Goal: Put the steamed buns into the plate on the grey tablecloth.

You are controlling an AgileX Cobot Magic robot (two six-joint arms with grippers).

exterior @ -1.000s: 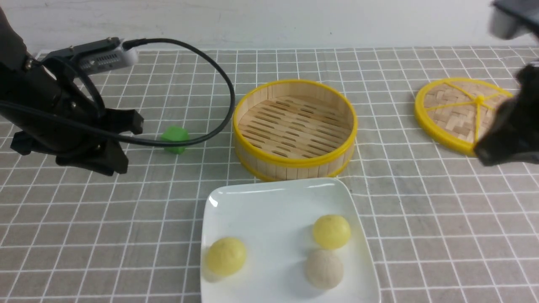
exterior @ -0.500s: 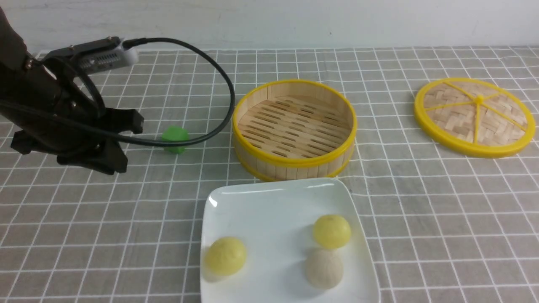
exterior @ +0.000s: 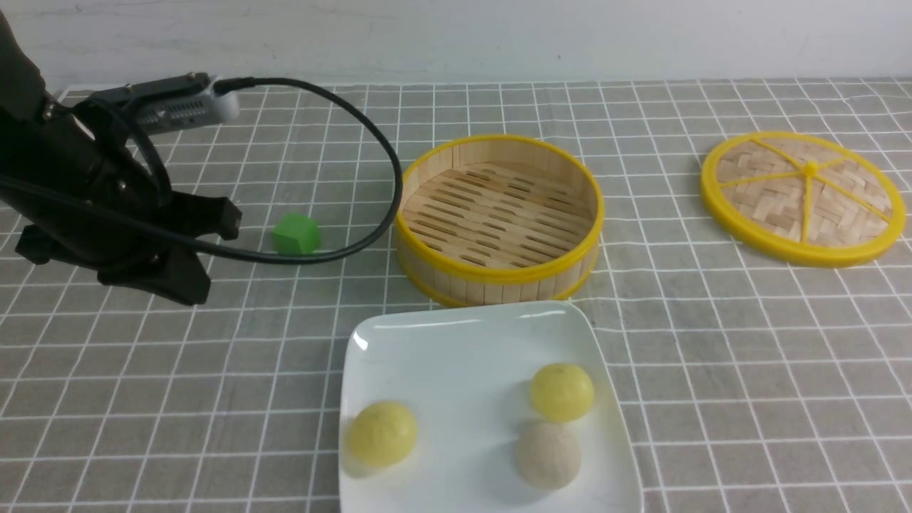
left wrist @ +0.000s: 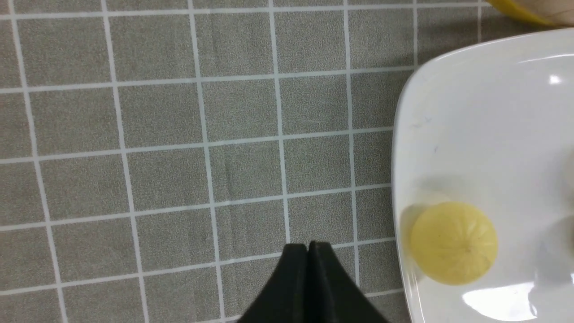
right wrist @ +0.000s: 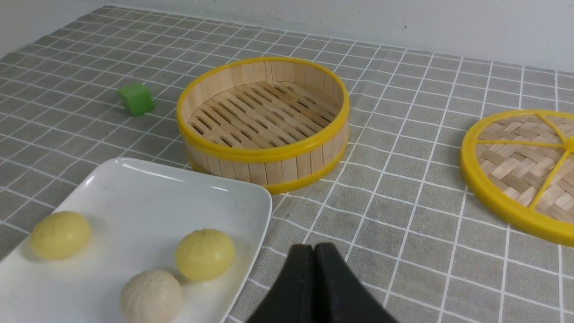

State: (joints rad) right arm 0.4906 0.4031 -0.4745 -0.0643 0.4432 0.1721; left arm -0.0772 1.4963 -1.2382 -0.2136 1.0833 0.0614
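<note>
Already all three steamed buns (exterior: 561, 390) lay in the plate (exterior: 463, 335) on the grey tablecloth (exterior: 712, 370); both end effectors, left (left wrist: 308, 246) and right (right wrist: 314, 247), were pressed together, empty. Likely nothing remained beyond retreating.

So the right arm was hanging over the woven lid (exterior: 804, 197) a second ago and now it's completely out of the front view. The left gripper (left wrist: 308, 246) pinched its jaws together, empty. Its cable sagged lower too, uncovering the green cube (exterior: 296, 234).
</note>
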